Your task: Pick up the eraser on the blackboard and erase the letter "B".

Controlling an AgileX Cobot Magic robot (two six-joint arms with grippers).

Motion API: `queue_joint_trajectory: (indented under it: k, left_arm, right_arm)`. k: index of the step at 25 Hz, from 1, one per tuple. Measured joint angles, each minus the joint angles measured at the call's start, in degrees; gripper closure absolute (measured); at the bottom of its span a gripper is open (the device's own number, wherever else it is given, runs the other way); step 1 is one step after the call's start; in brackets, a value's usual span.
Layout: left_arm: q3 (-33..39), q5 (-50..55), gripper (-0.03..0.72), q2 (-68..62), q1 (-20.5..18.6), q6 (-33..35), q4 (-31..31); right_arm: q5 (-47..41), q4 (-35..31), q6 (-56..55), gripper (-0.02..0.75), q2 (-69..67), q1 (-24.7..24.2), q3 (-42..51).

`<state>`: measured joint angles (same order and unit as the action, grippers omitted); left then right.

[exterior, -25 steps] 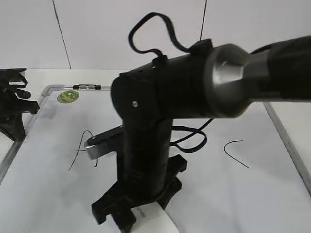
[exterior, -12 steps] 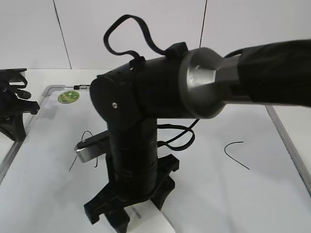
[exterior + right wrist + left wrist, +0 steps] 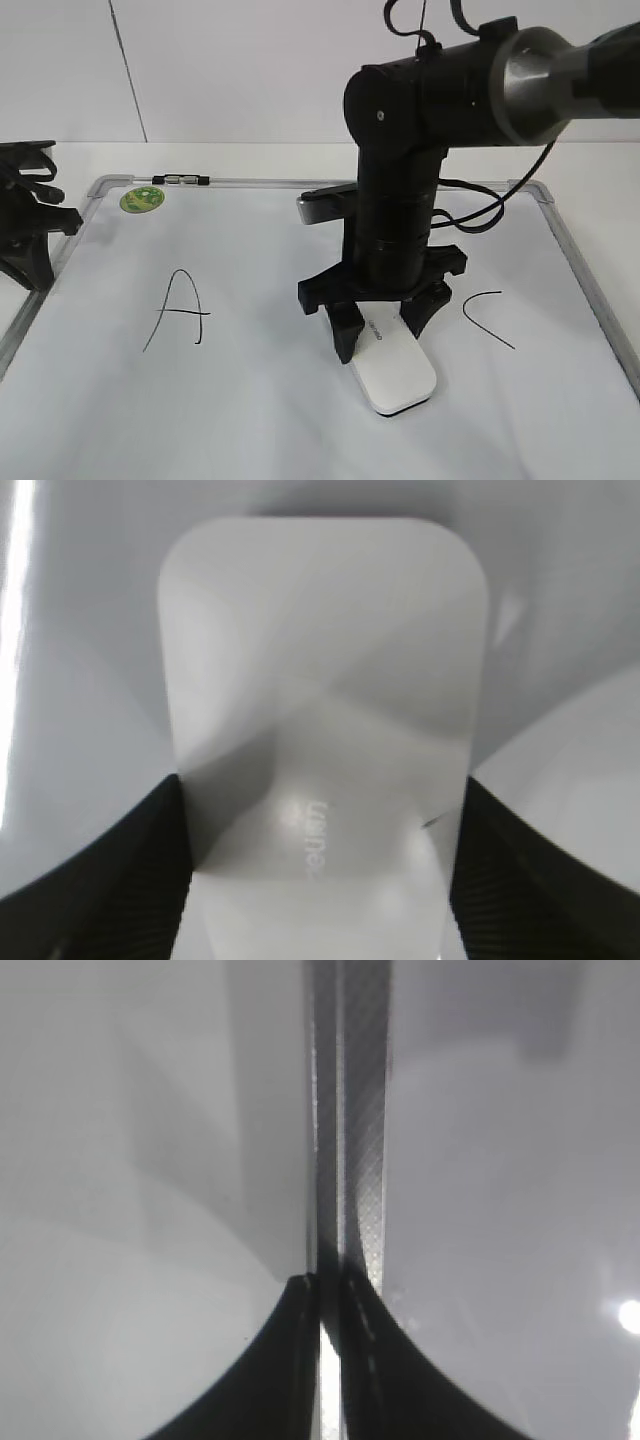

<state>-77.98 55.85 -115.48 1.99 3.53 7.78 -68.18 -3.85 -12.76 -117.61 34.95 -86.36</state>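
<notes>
The white eraser (image 3: 392, 370) lies flat on the whiteboard (image 3: 250, 400), between the letters "A" (image 3: 178, 310) and "C" (image 3: 487, 316). My right gripper (image 3: 380, 335) stands over it from above and is shut on its far end. In the right wrist view the eraser (image 3: 320, 660) fills the gap between the right gripper's two fingers (image 3: 320, 810), its grey logo showing. No letter "B" shows; the board beside the eraser is white and the part under the gripper is hidden. My left gripper (image 3: 30, 225) sits left of the board, its jaws (image 3: 322, 1295) shut and empty.
A round green sticker (image 3: 140, 199) and a small black-and-silver marker (image 3: 180, 180) sit at the board's top left corner. The board's grey frame (image 3: 360, 1110) runs under the left gripper. A white wall stands behind the table.
My right arm has swung from close to the camera on the left to the right and farther back, dragging the eraser along the board. The "A" is now uncovered. The left arm has not moved.
</notes>
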Motion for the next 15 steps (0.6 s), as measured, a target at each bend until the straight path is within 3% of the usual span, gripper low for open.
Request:
queue_joint_trajectory:
  k: [8, 15]
  left_arm:
    - [0.00, 0.00, 0.657, 0.00, 0.00, 0.00, 0.13]
    - [0.00, 0.11, 0.657, 0.00, 0.00, 0.00, 0.02]
  right_arm:
    - [0.00, 0.60, 0.12, 0.200, 0.10, 1.81, -0.45]
    - [0.46, -0.86, 0.99, 0.200, -1.21, 12.80, -3.85]
